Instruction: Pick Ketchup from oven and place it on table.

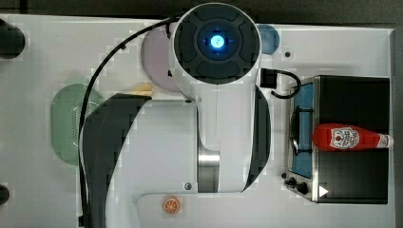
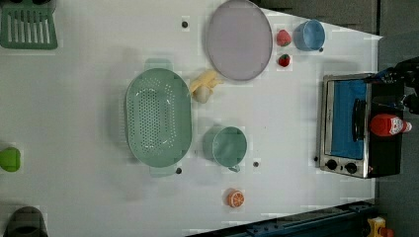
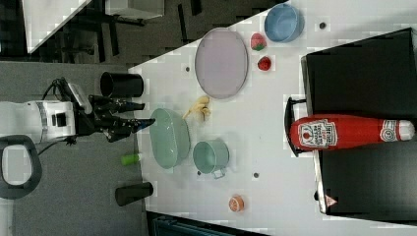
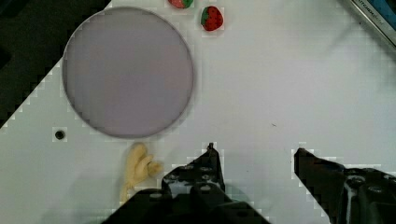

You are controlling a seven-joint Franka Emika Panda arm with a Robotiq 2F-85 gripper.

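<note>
Top view frames a white table [image 1: 43, 190] with the arm's pale body over its middle and a black oven [image 1: 354, 137] at the top view's right edge. On the oven's flat roof the Ketchup [image 1: 351, 137] lies on its side, its base over the front frame and its white cap pointing to the top view's right. The oven door is shut, its blue-tinted glass and handle facing the table's middle.

Left view shows the rest of the surface: a pale green colander [image 2: 158, 118] near the centre, a green cup [image 2: 228, 146] just beside it, a yellowish banana-like toy [image 2: 205, 85] between the colander and a lilac plate [image 2: 239, 39], two strawberries [image 2: 283, 48] between the plate and a blue bowl [image 2: 310, 34], and an orange slice [image 2: 235, 198] nearer the left view's bottom. A few small dark holes dot the tabletop, and a green rack sits at the left view's upper left corner.

Right view takes in grey floor beyond the table's edge, dark chair or stand legs, and a second white surface in the right view's upper left corner. The gripper [image 3: 135, 114] hangs high over the table, near the banana-like toy, jaws parted and holding nothing. In the wrist view the two dark fingers [image 4: 205, 175] stand well apart over bare white tabletop.
</note>
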